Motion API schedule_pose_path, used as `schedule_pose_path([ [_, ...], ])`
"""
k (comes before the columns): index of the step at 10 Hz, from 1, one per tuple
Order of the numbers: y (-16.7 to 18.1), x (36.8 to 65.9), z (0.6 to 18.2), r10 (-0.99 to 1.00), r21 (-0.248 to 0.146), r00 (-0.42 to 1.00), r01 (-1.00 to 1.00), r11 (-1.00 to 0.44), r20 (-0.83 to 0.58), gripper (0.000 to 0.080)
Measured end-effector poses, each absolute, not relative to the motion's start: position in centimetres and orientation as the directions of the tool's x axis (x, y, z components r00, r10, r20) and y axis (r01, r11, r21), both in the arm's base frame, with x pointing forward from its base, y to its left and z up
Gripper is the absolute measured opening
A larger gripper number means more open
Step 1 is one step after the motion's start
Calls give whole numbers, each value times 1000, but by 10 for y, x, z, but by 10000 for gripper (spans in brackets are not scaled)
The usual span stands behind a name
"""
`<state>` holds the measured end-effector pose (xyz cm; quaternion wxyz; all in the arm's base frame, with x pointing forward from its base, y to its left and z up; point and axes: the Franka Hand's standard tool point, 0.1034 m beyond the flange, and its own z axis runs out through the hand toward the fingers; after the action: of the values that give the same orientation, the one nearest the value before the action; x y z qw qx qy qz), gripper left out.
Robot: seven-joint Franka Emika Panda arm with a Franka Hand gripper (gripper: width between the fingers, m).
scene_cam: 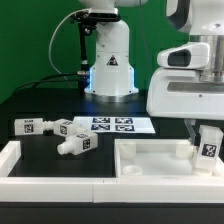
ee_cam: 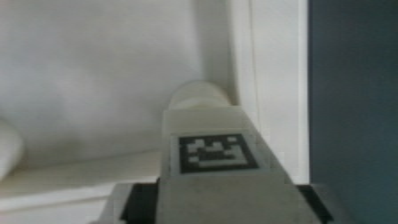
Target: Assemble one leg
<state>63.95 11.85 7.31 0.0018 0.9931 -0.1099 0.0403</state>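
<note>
My gripper [scene_cam: 207,133] is at the exterior view's right and is shut on a leg [scene_cam: 209,148], a small white block with a black-and-white tag. It holds the leg upright over the right end of the large white slab [scene_cam: 150,160]. In the wrist view the held leg [ee_cam: 214,135] fills the middle, tag facing the camera, with the gripper [ee_cam: 217,205] closed on both its sides and the slab [ee_cam: 89,90] behind it. Three look-alike legs lie loose on the table at the left: one [scene_cam: 30,126], a second [scene_cam: 68,127], a third [scene_cam: 76,145].
The marker board [scene_cam: 112,125] lies flat in the middle, in front of the white robot base [scene_cam: 108,65]. A white raised border [scene_cam: 20,165] runs along the front left. The table is black [ee_cam: 356,90].
</note>
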Motion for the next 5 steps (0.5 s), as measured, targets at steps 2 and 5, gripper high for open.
schedule_pose_path([
  [2,118,640,73,-318,-13,945,-318,-948,80,284],
  [5,119,639,72,-674,-25,733,-675,-737,92,284],
])
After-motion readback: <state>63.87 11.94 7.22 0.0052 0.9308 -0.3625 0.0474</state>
